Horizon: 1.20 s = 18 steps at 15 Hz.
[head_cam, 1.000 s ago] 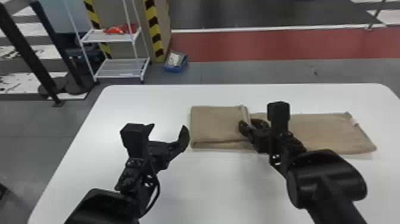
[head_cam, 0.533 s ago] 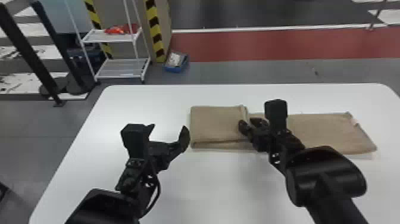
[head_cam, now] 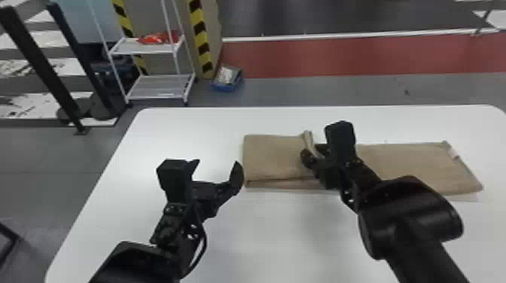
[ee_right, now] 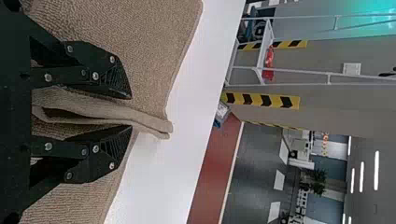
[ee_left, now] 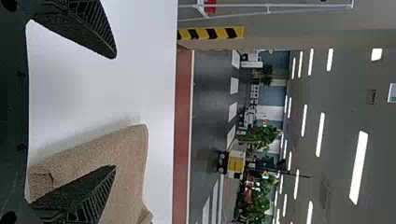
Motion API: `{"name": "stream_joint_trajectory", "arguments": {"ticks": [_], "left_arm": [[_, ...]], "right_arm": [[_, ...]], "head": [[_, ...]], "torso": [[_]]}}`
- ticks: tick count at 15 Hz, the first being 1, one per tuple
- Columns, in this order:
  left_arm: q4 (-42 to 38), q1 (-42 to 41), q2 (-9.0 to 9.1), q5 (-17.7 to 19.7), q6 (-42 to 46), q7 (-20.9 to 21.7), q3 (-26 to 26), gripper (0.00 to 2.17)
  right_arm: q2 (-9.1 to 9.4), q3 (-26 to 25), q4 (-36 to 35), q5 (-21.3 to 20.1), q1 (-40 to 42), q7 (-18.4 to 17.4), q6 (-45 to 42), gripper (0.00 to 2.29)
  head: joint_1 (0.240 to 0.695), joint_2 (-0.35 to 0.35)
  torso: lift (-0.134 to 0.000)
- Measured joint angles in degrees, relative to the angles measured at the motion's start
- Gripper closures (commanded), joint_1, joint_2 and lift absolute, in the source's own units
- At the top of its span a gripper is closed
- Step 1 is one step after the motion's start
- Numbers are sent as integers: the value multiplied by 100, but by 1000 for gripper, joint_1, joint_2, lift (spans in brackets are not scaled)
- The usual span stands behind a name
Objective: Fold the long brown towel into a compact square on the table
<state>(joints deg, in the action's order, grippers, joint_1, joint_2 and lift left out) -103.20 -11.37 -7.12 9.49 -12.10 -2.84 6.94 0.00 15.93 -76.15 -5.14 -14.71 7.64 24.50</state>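
Although the left part of the long brown towel is doubled over on itself, I judge this fold unfinished: its inner edge stands up in a soft raised lip instead of lying flat. The towel lies lengthwise on the white table, its right part running out to the end with the small white label.

My right gripper is down at that lip, its fingers partway apart, one on either side of the cloth. I see a sliver of room beside the lip, so I read it as loosely straddled, not pinched. My left gripper has its fingers spread wide with nothing between them, just beside the towel's folded end.

If I mean to settle this edge, I should open the right fingers a little more and back out along the lip, so neither pad drags the layers up, then press the ridge down. If I mean to carry it on, I'd close squarely on both plies, well in from the tips, and lift only slightly. Either way I want the long edges lined up first; along the near side an under-layer peeks out, and I'd expect that skew to grow with every further fold.
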Motion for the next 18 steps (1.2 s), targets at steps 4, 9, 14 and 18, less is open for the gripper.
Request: {"name": "stream_joint_trajectory", "arguments": {"ticks": [4,9,14,18], "left_arm": [[-40,-64,0,0,1,-4,-29,26],[-124,-150,-1,-14,-13,-6,-35,26],[-170,-198,-9,-30,-53,-6,-158,26],[-428,-287,-23,-26,-201,3,-338,26]], "right_arm": [[0,24,-63,-58,-17,8,242,1106],[0,9,-132,85,25,0,208,1116],[0,-70,-1565,678,626,36,770,1116],[-100,-658,-3182,1051,1142,5,1575,1116]], "head": [[695,115],[695,118],[695,152],[695,129]], "torso": [[-123],[-123],[-123],[-123]]}}
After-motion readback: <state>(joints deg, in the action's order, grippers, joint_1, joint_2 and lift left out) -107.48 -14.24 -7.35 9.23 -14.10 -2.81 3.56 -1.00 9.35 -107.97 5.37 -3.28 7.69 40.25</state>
